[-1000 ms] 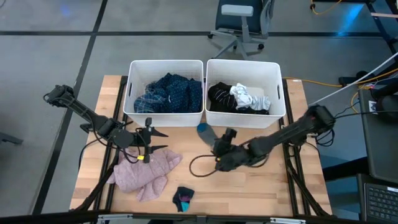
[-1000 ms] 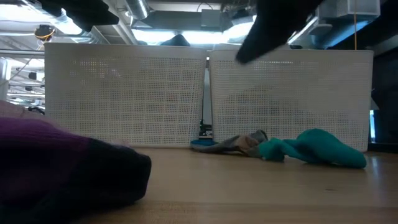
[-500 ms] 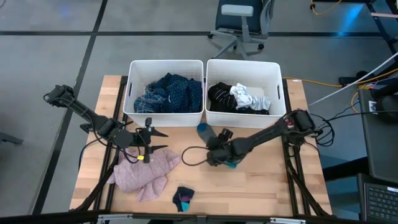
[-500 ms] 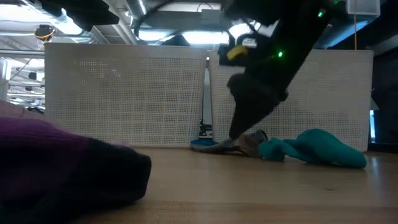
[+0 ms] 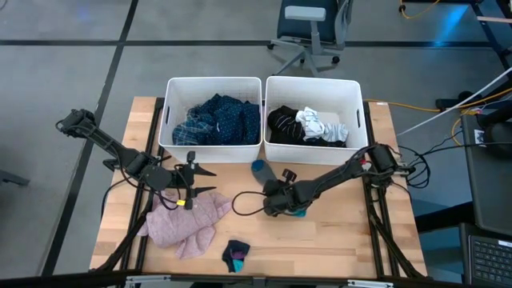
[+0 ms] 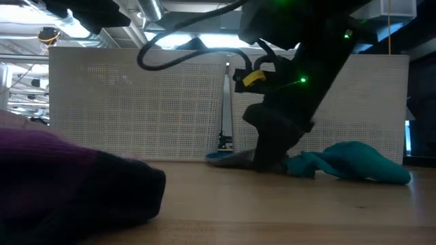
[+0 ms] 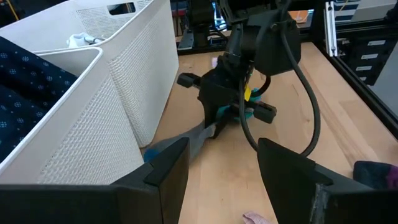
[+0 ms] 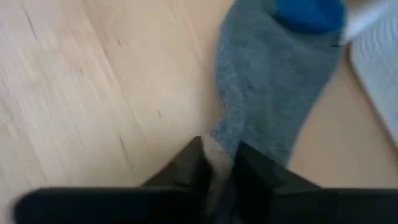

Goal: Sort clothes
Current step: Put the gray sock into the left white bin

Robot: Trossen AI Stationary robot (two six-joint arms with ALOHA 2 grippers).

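Right claw (image 5: 270,198), low on the table (image 5: 344,240) at frame centre in the high view, pinches the edge of a grey sock (image 8: 267,87) with a blue toe; the fingers (image 8: 186,168) are nearly together with cloth between them. A teal sock (image 6: 354,163) lies just beside it. Left claw (image 5: 200,182), at left of centre, hangs spread above the pink top (image 5: 188,220), holding nothing. Left bin (image 5: 213,82), upper centre: blue plaid shirt (image 5: 192,128) and navy dotted cloth (image 5: 228,112). Right bin (image 5: 314,80), touching it on the right: black piece (image 5: 284,124) and white piece (image 5: 316,122). A dark sock (image 5: 235,254) lies at lower centre of the table, apart from the pink top.
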